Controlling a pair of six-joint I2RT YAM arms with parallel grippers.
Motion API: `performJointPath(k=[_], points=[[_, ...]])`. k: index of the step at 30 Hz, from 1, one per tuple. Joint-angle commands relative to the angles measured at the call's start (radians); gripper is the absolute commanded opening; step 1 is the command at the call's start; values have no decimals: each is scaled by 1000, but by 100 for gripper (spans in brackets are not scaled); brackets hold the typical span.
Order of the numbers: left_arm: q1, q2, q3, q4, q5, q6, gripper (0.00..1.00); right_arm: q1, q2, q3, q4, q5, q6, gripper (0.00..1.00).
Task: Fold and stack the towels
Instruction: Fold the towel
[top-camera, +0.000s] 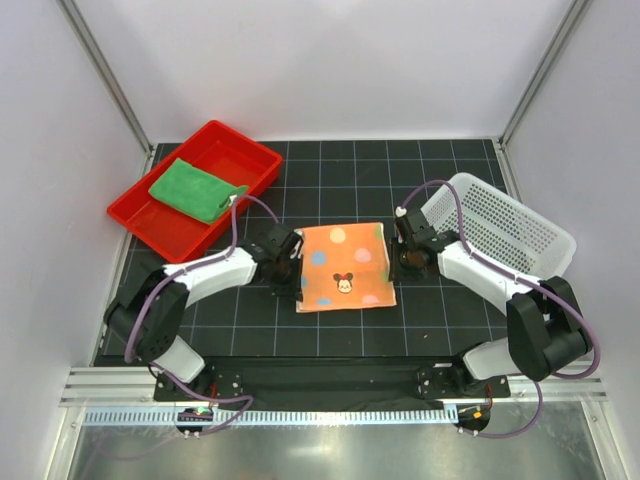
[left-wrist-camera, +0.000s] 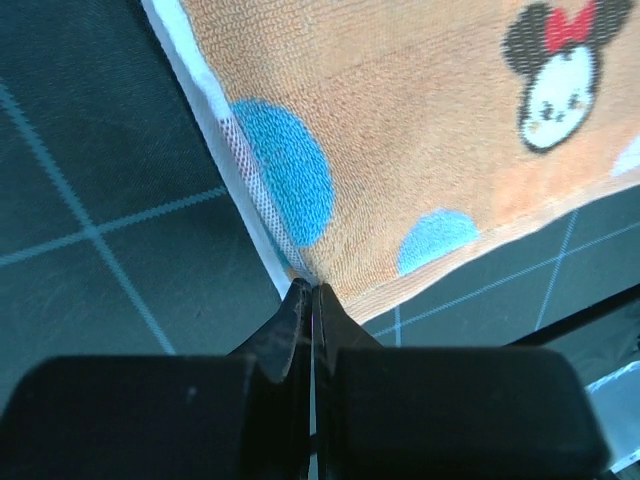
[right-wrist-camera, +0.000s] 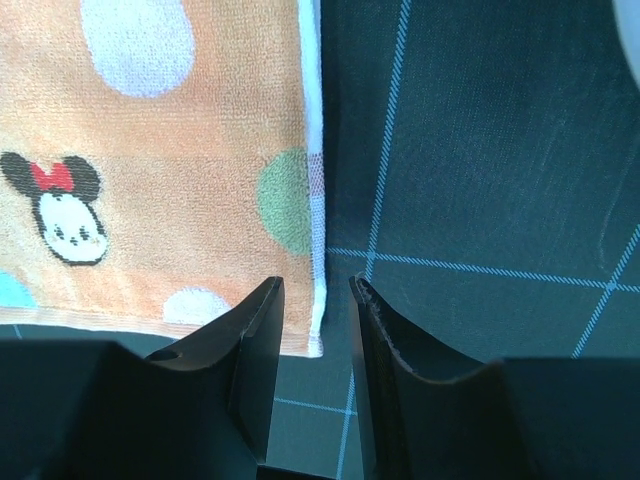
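My left gripper (left-wrist-camera: 308, 292) is clamped on the dotted towel (top-camera: 343, 266) at 8 o'clock | my right gripper (right-wrist-camera: 315, 288), apart, sits over its 3 o'clock edge

The black-and-white jointed left arm (top-camera: 205, 272) bends at the elbow and reaches inward. Its black two-finger left gripper (left-wrist-camera: 308, 292) sits low, fingers pressed together. The matching right arm (top-camera: 480, 272) mirrors it, and its right gripper (right-wrist-camera: 313, 290) is low with fingers parted.

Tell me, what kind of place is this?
Probably a robot test booth: white walls enclose a black gridded mat, two arms are bolted at its edge, and a spotted towel lies between them.
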Motion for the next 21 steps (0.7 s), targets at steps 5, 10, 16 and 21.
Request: performJointPath(k=[5,10,16,21], points=[[-5,-126,-10,-87,-67,5,0,3,-34,-11,32,3,25,40],[-5,-95,-83,-2,-42,-14,0,3,-29,-57,80,-74,50,41],[-5,-58,-89,19,-30,11,0,3,-32,-109,121,-139,79,40],[-5,-57,-101,36,-26,19,0,4,-60,-202,196,-241,168,37]])
